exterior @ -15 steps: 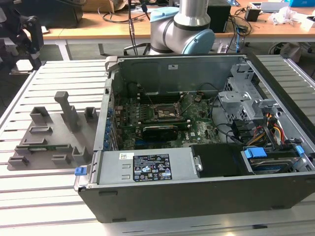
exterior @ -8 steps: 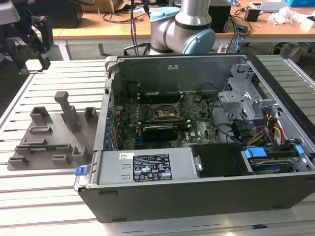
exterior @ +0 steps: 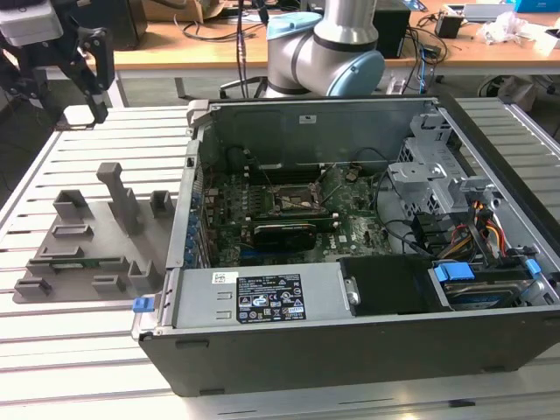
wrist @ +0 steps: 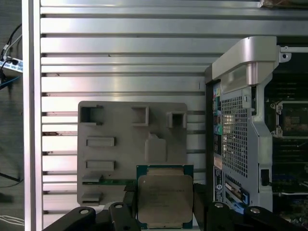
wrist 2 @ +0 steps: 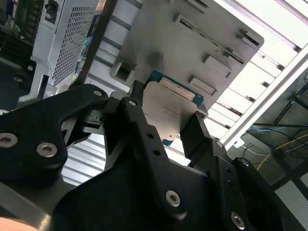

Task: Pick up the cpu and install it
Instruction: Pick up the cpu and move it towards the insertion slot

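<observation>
In both wrist views the cpu (wrist 2: 169, 107) (wrist: 164, 196), a flat square chip with a silvery-grey top and a green rim, is clamped between my black fingers. My gripper (wrist 2: 168, 118) (wrist: 164, 204) is shut on it, holding it in the air over the grey holder tray (wrist 2: 192, 43) (wrist: 126, 159). In the exterior view the gripper (exterior: 94, 92) hangs high at the far left, above and behind the tray (exterior: 83, 241). The open computer case (exterior: 350, 350) lies to the exterior view's right, with its bare motherboard socket (exterior: 297, 203) (wrist: 293, 118) well away from the gripper.
The tray carries several upright blocks (exterior: 118, 194). A black expansion card (exterior: 284, 234) sits just in front of the socket. The arm's base (exterior: 324, 52) stands behind the case. Drive cage (exterior: 429, 175) and cables (exterior: 490, 232) fill the case's right side. Everything rests on a slatted metal table (exterior: 79, 350).
</observation>
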Motion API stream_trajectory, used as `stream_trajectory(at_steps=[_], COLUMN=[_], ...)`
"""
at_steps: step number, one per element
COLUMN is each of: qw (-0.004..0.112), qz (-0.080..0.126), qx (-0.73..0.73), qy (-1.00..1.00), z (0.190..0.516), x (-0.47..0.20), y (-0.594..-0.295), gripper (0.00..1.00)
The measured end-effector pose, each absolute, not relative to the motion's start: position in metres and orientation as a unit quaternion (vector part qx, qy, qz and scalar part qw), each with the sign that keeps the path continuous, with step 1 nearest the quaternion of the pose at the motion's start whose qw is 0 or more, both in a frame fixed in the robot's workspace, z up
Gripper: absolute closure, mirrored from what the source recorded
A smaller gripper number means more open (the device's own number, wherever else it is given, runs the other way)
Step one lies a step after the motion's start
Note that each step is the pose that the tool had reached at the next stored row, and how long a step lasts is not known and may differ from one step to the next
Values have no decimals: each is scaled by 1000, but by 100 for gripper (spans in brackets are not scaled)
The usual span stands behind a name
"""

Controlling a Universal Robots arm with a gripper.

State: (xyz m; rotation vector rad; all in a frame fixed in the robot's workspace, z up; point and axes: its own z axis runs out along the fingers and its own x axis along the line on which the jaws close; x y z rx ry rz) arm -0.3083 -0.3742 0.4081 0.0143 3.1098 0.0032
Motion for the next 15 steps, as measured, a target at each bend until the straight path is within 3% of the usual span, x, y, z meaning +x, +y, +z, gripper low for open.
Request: stream_trajectory(at_steps=[15], qw=[16], qz=[1], qx=[5], qy=[1000], z=[408], x=[-261], y=[-374], gripper=[45])
